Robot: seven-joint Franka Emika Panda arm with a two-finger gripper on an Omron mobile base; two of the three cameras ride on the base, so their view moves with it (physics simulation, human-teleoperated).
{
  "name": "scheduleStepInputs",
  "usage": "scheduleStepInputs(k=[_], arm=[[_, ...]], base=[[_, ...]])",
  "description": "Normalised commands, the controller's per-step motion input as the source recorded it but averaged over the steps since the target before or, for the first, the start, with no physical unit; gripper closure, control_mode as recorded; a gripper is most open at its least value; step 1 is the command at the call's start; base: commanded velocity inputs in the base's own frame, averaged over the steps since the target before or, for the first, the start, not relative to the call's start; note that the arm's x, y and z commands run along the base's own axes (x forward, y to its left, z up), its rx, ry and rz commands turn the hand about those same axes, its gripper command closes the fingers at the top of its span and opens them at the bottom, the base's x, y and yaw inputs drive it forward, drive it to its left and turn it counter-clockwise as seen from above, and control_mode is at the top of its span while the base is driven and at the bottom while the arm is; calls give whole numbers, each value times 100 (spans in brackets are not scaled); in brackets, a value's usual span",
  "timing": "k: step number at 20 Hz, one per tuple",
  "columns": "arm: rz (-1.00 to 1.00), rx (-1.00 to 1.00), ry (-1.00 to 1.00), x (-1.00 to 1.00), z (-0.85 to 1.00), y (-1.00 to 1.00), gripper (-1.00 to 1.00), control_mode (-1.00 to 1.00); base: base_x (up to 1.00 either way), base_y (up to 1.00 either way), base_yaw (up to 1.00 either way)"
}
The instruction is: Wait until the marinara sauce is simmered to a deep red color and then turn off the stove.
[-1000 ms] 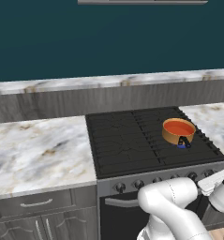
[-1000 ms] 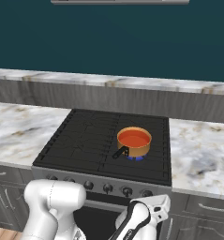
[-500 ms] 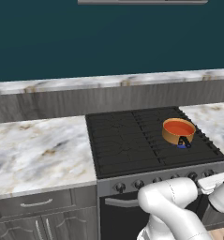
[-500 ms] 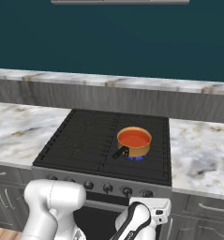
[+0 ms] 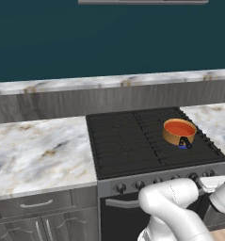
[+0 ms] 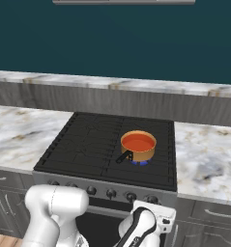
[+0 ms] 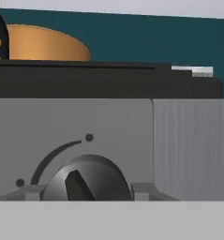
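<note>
The marinara sauce [image 5: 179, 127] [image 6: 137, 142] is a smooth orange-red disc in a small copper-tan pot [image 5: 178, 137] [image 6: 141, 153]. The pot stands on the right burner of the black stove [image 5: 128, 141] [image 6: 88, 144], over a small blue flame [image 6: 140, 163]. Its short dark handle points toward the front. In the hand view my gripper [image 7: 85, 191] is at the grey steel front, with a finger tip on either side of a dark knob [image 7: 85, 178], shut on it. The pot's side [image 7: 43, 44] rises above the cooktop edge at the upper left.
Marble counters [image 5: 38, 150] [image 6: 204, 154] flank the stove, with a raised ledge and a teal wall behind. More dark knobs [image 6: 111, 193] run along the stove front, with the oven door and grey drawers [image 5: 38, 204] below. My arm [image 6: 54, 207] bends low before the oven.
</note>
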Motion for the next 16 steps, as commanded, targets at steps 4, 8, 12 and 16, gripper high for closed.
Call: scheduleStepInputs(k=[4,8,12,16], arm=[[-16,28,9,-19,0,-40,100,-100],[-16,28,8,-21,0,-40,100,-100],[-14,25,7,-19,0,-38,100,-100],[-9,20,3,-13,0,-31,100,-100]], base=[[0,0,0],[0,0,0],[0,0,0],[0,0,0]])
